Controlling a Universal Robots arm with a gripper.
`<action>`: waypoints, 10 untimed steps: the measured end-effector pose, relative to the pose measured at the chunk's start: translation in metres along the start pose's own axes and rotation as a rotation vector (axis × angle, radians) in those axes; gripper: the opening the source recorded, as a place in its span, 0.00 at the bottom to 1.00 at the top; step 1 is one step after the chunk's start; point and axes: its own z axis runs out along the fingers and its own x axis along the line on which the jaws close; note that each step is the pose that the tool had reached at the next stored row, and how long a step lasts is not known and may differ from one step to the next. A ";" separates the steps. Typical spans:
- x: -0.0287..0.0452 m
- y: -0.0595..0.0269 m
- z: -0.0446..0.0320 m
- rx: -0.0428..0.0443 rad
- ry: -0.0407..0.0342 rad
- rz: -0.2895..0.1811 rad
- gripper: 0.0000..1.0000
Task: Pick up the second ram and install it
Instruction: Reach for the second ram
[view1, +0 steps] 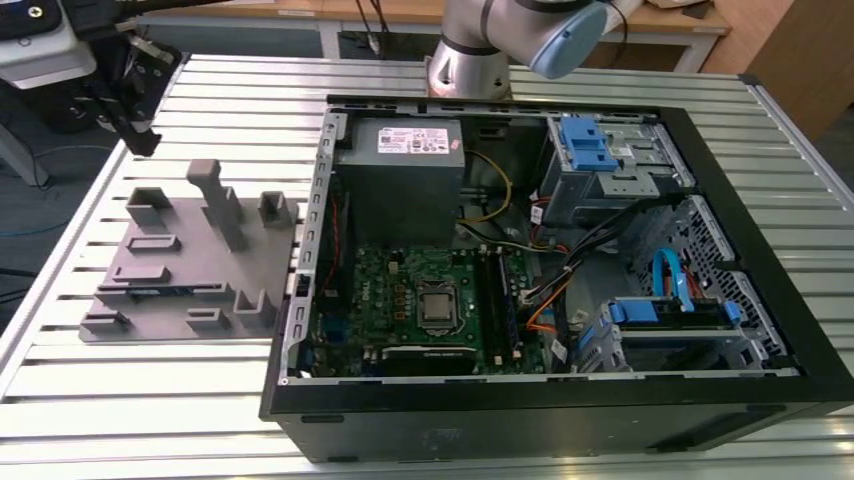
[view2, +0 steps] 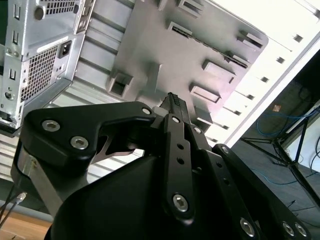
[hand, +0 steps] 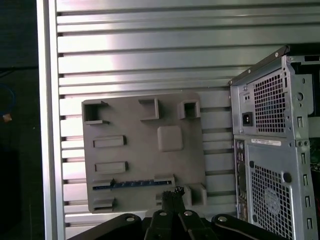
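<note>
Second ram (hand: 132, 183) slotted in grey fixture (hand: 137, 155)

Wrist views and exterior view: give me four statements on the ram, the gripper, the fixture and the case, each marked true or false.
1. The second ram sits in a slot of the gray fixture. True.
2. The gripper holds the ram. False: it holds nothing and is apart from the ram.
3. The computer case lies on its side with its inside open to view. True.
4. The fixture stands on the exterior view's right of the case. False: it stands on the exterior view's left of it.
</note>
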 end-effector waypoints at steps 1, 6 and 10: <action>0.0019 -0.0010 0.0002 0.0000 0.0000 0.000 0.11; 0.0098 -0.0053 0.0011 0.0000 0.0000 0.000 0.11; 0.0160 -0.0097 0.0022 -0.0001 0.0000 0.000 0.11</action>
